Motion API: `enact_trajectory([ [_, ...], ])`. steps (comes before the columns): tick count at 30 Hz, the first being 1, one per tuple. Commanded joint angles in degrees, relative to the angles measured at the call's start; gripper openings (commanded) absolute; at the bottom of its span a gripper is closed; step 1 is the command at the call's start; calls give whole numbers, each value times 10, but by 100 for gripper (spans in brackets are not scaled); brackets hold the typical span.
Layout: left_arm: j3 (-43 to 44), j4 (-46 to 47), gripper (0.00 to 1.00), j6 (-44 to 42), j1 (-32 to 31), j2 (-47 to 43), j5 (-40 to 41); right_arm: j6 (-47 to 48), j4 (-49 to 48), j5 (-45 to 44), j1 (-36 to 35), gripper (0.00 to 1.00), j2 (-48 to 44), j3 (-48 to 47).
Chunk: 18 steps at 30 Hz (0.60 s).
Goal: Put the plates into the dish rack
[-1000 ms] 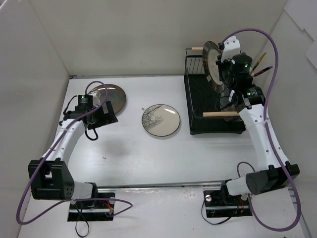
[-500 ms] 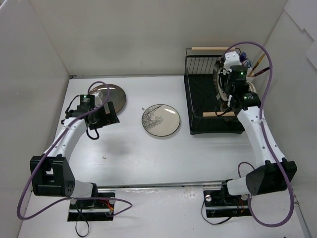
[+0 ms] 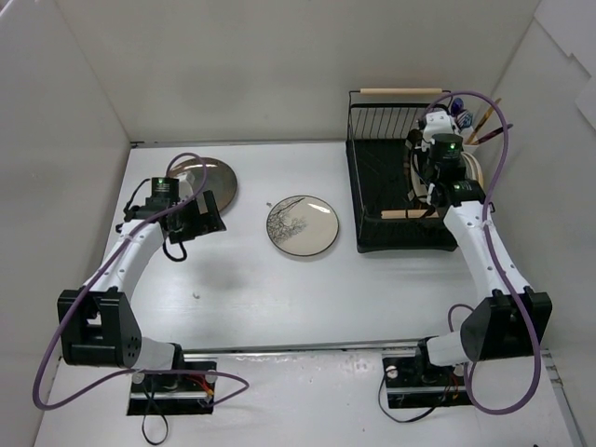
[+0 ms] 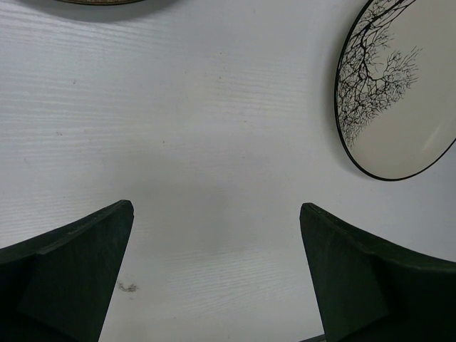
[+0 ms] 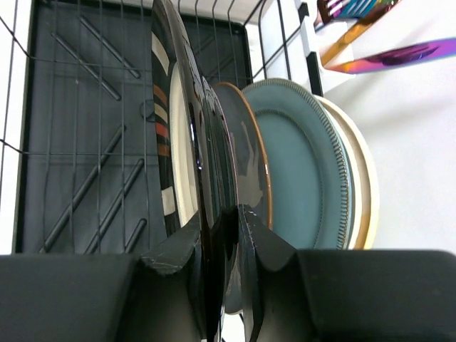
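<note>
The black wire dish rack (image 3: 377, 186) stands at the back right. My right gripper (image 3: 434, 179) is down inside it, shut on the rim of a dark-rimmed cream plate (image 5: 165, 107) that stands on edge between the wires. In the right wrist view the gripper (image 5: 221, 228) pinches this plate; behind it stand a glossy brown-rimmed plate (image 5: 249, 157), a teal plate (image 5: 299, 164) and a cream plate (image 5: 363, 178). A beige plate with a black branch motif (image 3: 303, 225) lies flat mid-table. A brown-bronze plate (image 3: 212, 177) lies at the back left. My left gripper (image 3: 193, 216) is open and empty just in front of it.
The left wrist view shows bare white table between the open fingers (image 4: 71, 271), with the branch plate (image 4: 399, 92) at upper right. A utensil cup with colourful cutlery (image 3: 470, 116) hangs on the rack's right side. White walls enclose the table on three sides.
My right gripper has brought the dark-rimmed plate down from above the rack's back into the rack, next to the other standing plates. The left arm has barely moved.
</note>
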<state>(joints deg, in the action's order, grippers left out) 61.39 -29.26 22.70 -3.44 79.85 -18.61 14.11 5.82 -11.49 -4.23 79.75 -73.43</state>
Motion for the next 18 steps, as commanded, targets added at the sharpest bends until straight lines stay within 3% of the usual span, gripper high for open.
enact_trajectory([
  [1,14,25,98,-6,-3,-5,-10,-7,-145,-4,14,0,-14,-15],
  [18,13,33,97,-8,-3,1,-24,-1,-145,33,34,0,-24,35],
])
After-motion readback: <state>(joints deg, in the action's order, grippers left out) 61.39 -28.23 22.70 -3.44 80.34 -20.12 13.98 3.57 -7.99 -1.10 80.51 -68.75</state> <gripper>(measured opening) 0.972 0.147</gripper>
